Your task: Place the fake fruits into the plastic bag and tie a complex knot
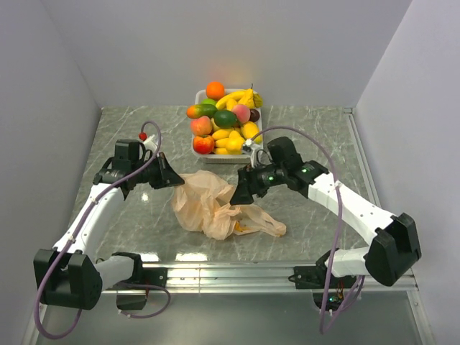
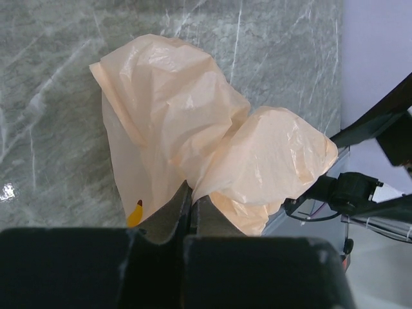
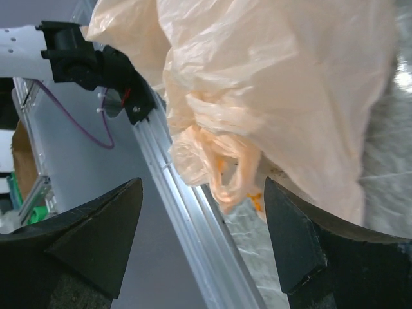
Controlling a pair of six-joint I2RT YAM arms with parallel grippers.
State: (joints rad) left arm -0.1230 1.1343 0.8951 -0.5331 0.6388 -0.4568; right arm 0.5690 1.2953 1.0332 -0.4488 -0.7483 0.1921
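While left gripper (image 1: 179,180) pinches plastic bag (image 1: 205,205) by its left edge, right gripper (image 1: 239,195) gapes empty at its right; fake fruits (image 1: 224,119) lie nearer the latter.

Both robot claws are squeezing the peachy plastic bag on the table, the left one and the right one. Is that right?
Not quite. The left gripper is shut on the plastic bag, but the right gripper is open. The right wrist view shows its fingers spread wide, just near the bag and not squeezing it.
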